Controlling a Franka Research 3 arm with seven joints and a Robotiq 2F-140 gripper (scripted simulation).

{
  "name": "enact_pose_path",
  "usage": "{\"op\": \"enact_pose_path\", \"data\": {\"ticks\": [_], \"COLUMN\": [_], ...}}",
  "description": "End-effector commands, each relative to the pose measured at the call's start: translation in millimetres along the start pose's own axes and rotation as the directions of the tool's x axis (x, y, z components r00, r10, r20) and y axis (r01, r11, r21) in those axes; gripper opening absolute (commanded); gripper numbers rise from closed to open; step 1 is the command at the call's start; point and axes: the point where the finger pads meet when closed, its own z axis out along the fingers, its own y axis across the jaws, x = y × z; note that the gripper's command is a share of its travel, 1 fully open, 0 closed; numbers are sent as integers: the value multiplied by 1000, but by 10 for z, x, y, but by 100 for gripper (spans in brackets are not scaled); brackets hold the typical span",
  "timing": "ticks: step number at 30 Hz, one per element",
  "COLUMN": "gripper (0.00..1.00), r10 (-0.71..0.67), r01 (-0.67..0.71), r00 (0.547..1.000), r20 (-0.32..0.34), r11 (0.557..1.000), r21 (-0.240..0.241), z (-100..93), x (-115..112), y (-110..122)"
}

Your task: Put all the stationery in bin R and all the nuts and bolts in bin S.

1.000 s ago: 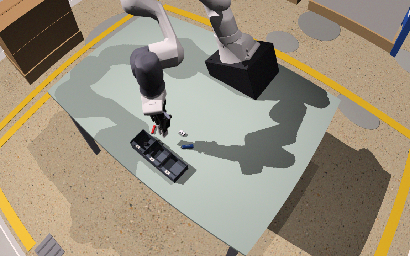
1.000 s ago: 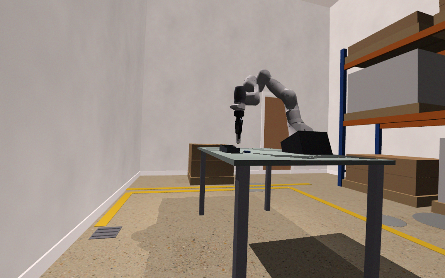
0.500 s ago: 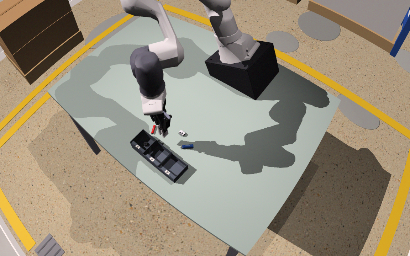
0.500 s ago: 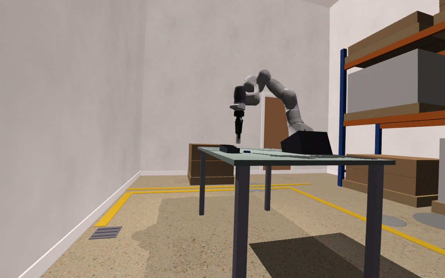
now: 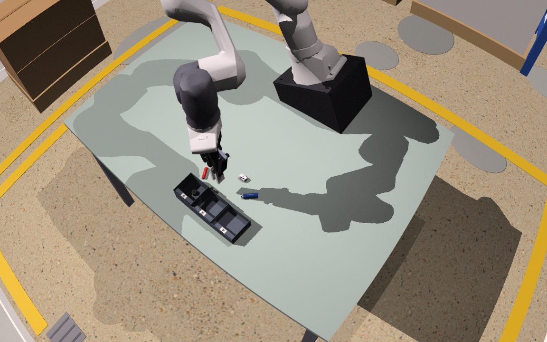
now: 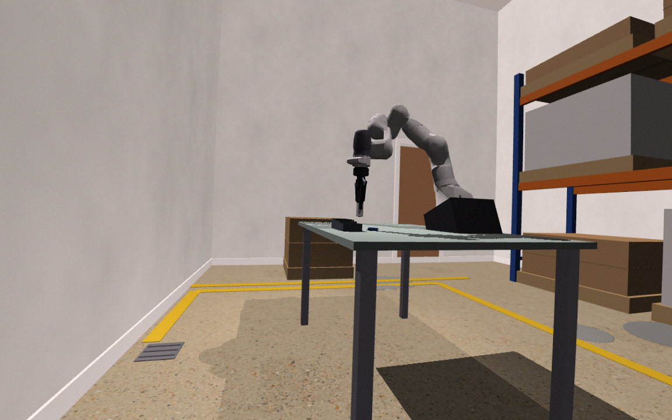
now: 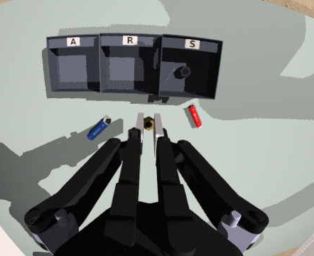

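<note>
We've got the tool (image 7: 148, 124) clamped narrow on a small brass nut (image 7: 148, 124), hanging above the desk (image 5: 292, 263) just short of bin R, next to bin S (image 7: 191, 67), where a dark bolt (image 7: 182, 71) lies.

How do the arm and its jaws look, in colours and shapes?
The arm has rounded white links with a dark grey last segment, then a white wrist block. It stands on a black box base. The gripper is black, with long linkage bars, grey pivot pins and pale flat tips. No cables or markings show.
</note>
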Motion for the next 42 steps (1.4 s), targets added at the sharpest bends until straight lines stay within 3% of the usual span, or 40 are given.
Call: {"op": "enact_pose_path", "data": {"ticks": [1, 34, 38, 42], "gripper": [7, 7, 7, 7], "r10": [-5, -5, 192, 282], "r01": [5, 5, -192, -282], "r00": [1000, 1000, 981, 960], "r20": [4, 4, 4, 0], "r11": [1000, 1000, 981, 960], "r21": [0, 0, -1, 1], "z": [0, -69, -68, -67], "x": [-16, 48, 235, 422], "y": [3, 37, 187, 338]}}
